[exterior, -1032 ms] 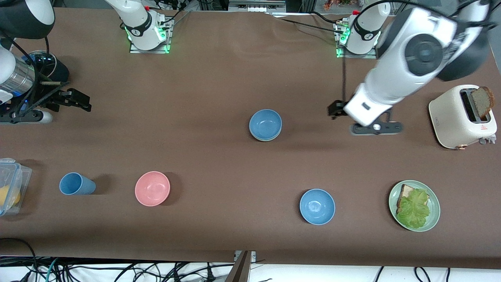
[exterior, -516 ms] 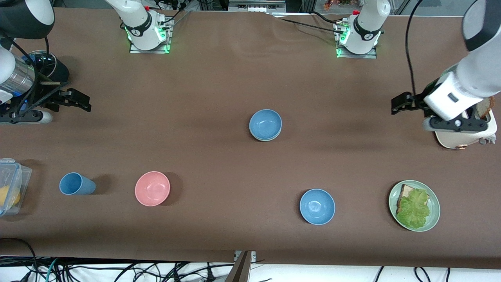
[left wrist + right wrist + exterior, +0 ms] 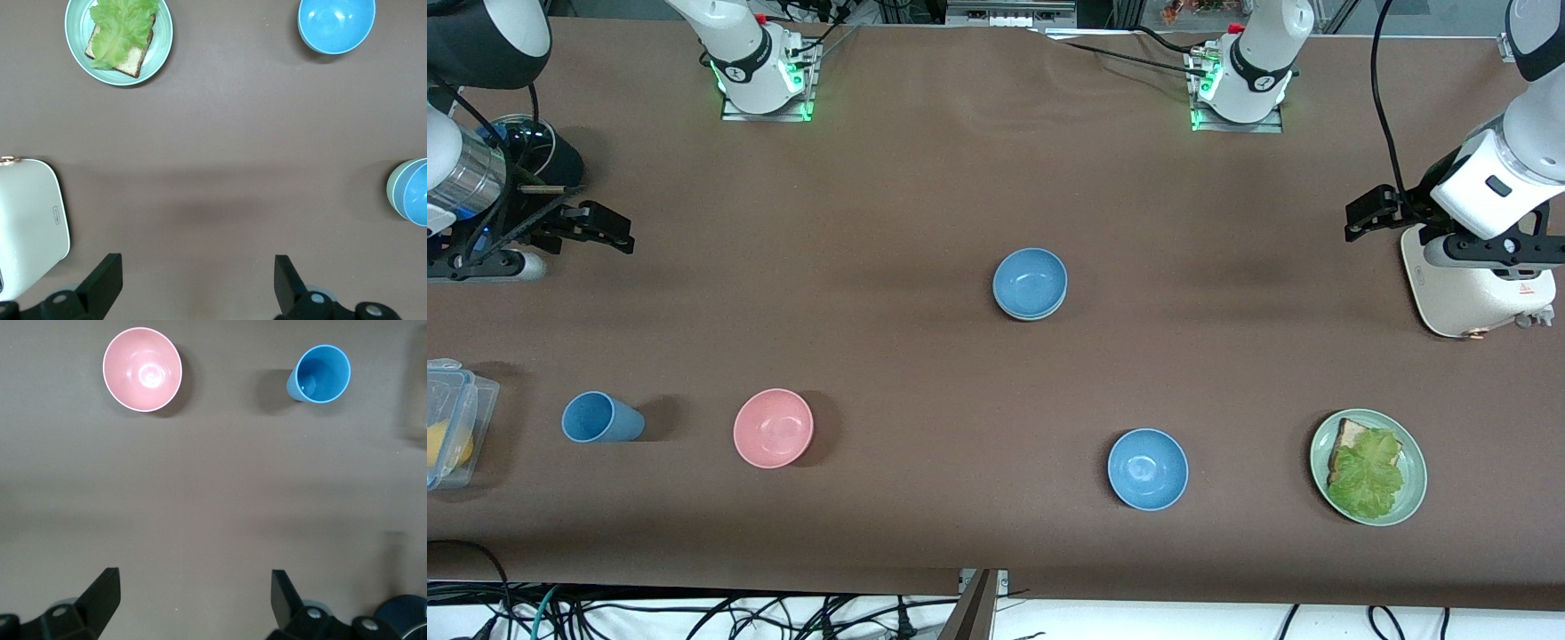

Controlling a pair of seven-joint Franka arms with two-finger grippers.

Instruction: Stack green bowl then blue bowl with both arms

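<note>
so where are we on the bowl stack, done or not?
Looks done: the blue bowl sits nested in the green bowl mid-table. Nothing in hand: the left gripper is open over the toaster end, the right gripper open at the other end. Nothing visibly left.

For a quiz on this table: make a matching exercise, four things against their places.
Things:
1. blue bowl
2. pink bowl
3. left gripper
4. lettuce

Places:
A. over the toaster
B. nested in the green bowl
C. on the green plate
D. beside the blue cup

Pairs: 1-B, 2-D, 3-A, 4-C
</note>
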